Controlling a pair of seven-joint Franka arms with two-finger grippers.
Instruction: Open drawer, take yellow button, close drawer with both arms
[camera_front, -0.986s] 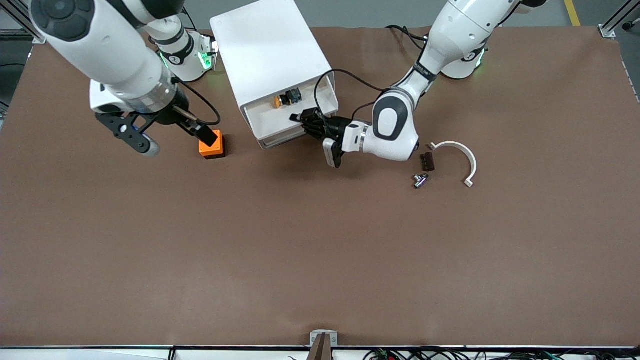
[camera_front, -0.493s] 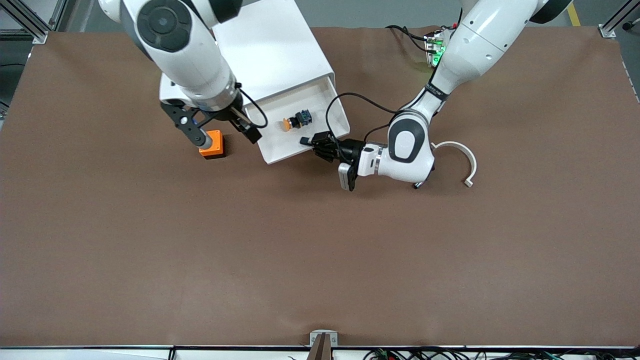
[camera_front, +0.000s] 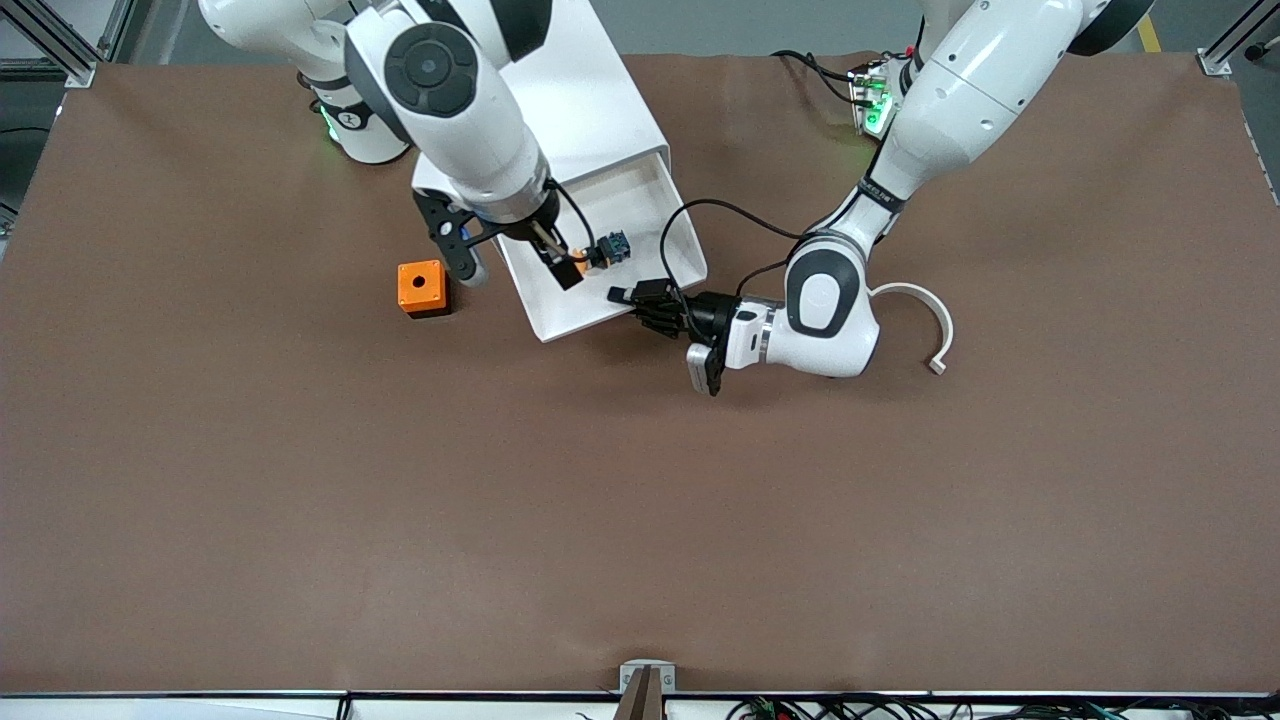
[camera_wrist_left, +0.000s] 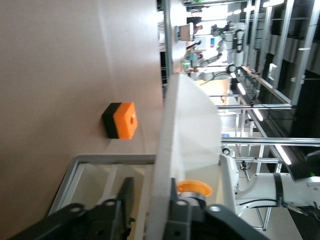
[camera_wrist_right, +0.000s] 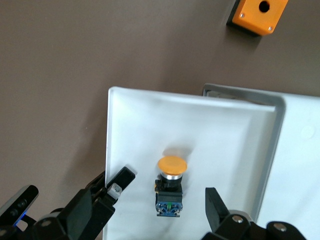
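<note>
The drawer stands pulled out of the white cabinet, toward the front camera. In it lies the button, on its side, with an orange cap and a dark body. My right gripper hangs open over the drawer. In the right wrist view its fingers stand on either side of the button, apart from it. My left gripper is at the drawer's front wall. In the left wrist view it straddles that wall, open, with a gap at one finger. The button's cap shows past the wall.
An orange cube with a hole sits on the brown table beside the drawer, toward the right arm's end. A white curved part lies next to the left arm's elbow. Cables run from the left wrist over the drawer's corner.
The drawer has slid farther out with the left gripper on its wall, and that gripper's fingers have loosened. The right arm swung from over the orange cube to over the button.
</note>
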